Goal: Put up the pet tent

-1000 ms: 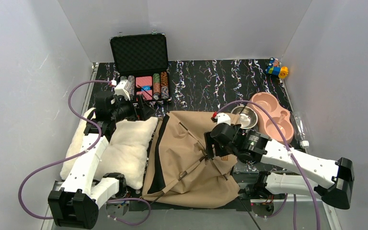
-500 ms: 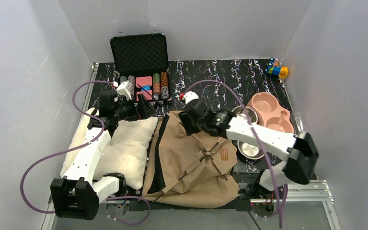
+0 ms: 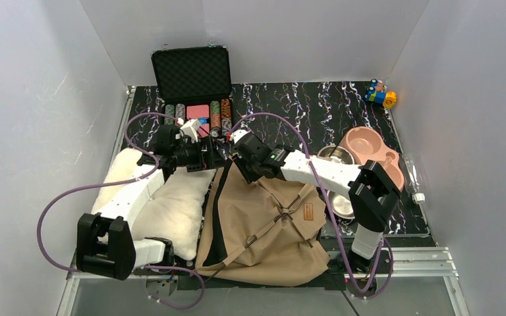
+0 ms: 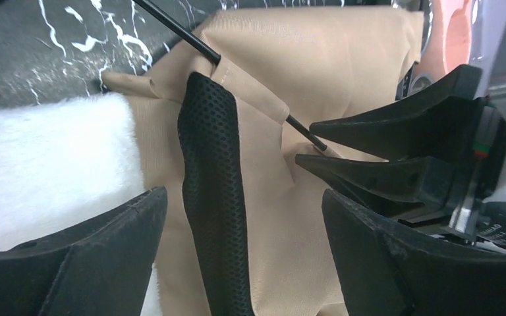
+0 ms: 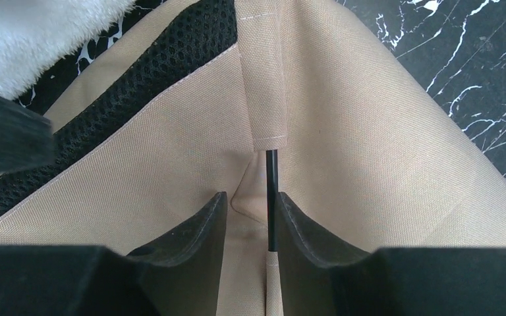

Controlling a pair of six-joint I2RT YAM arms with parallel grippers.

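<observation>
The pet tent (image 3: 263, 230) lies collapsed and flat, tan canvas with a brown label patch (image 3: 308, 212) and thin black poles. Both grippers meet at its far left corner. My left gripper (image 4: 244, 194) is wide open just above the tent's black mesh strip (image 4: 211, 164), holding nothing. My right gripper (image 5: 250, 195) has narrowed around a bare stretch of black pole (image 5: 271, 191) where it leaves a canvas sleeve. The pole rests against one finger, with a gap to the other. In the top view the left gripper (image 3: 212, 158) and right gripper (image 3: 237, 159) stand almost tip to tip.
A fluffy cream cushion (image 3: 171, 204) lies left of the tent, under the left arm. An open black case of poker chips (image 3: 194, 85) stands behind. A pink double bowl (image 3: 369, 148), steel bowls (image 3: 335, 157) and a clear bottle (image 3: 414, 174) sit right; a toy (image 3: 381, 95) far right.
The right arm swung from the tent's middle to its far left corner, and its jaws have narrowed around the pole. The left gripper moved right toward the same corner.
</observation>
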